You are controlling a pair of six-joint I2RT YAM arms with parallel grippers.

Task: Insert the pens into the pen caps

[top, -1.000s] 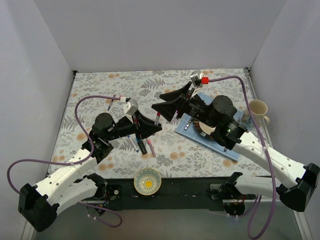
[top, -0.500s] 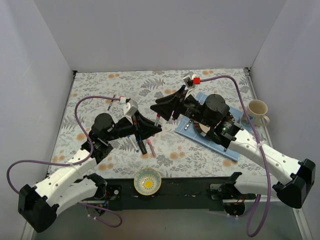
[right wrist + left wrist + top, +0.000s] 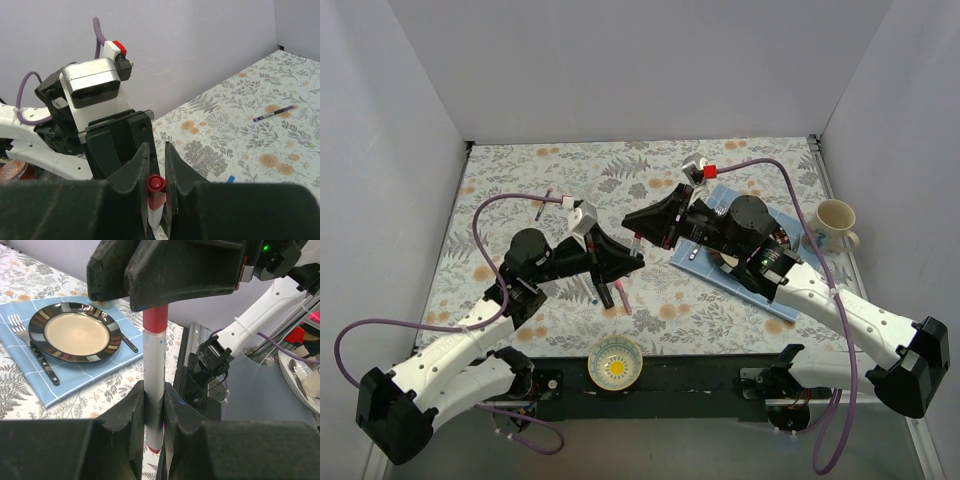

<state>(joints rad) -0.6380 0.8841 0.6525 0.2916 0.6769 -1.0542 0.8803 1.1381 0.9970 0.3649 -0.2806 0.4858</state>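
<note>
Top view: bright, even, diffuse light from overhead. Shadows under arms on table [image 3: 720, 320] soft. Sharp throughout, no glare. L wrist: L fingers [image 3: 125, 410] dark, blurred at btm; white pen [image 3: 152, 375] crisp; plate [image 3: 75, 332] sl. sheen. R wrist: R fingers [image 3: 132, 172] underexposed, soft; red cap [image 3: 156, 183] in focus.

One white pen [image 3: 154, 405] is counted, upright at the centre of the left wrist view, with one red cap [image 3: 155, 320] on its top. About three loose pens [image 3: 623, 295], partly hidden, are made out at the centre of the top view, and one dark pen [image 3: 542, 207] at upper left. One plate [image 3: 37, 332], one blue mat [image 3: 85, 375], two cutlery pieces [image 3: 42, 365], one mug [image 3: 834, 222] and one bowl [image 3: 598, 360] are counted.
</note>
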